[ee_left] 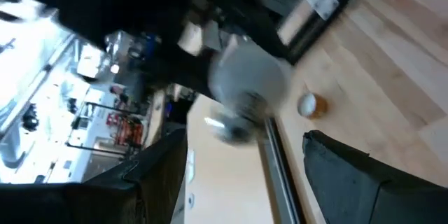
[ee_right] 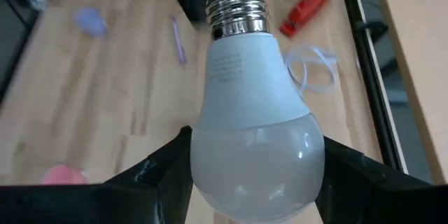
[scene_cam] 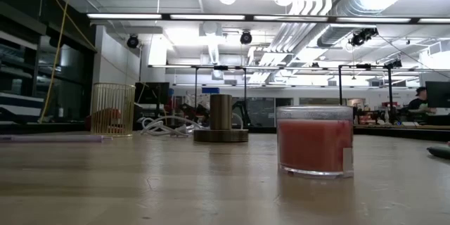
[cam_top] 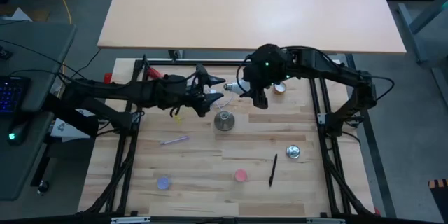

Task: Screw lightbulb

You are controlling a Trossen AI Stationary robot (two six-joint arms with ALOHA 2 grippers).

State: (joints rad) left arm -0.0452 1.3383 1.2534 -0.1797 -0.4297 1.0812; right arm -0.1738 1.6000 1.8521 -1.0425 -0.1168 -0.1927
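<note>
Right tool [ee_right: 248,171] pinching bulb [ee_right: 248,119] by globe, base outward, held above surface | left tool [cam_top: 207,92] spread, empty | socket [cam_top: 224,121] unfilled | seating, screwing remain, I judge.

Your lightbulb [ee_right: 255,119] is a white frosted one with a round globe, a white neck carrying small grey print, and a shiny silver threaded base. It is held off the table by its globe, pinched between two dark fingers. Its base points away from the wrist toward the table, above and just beyond the grey socket stand [cam_top: 224,121].
</note>
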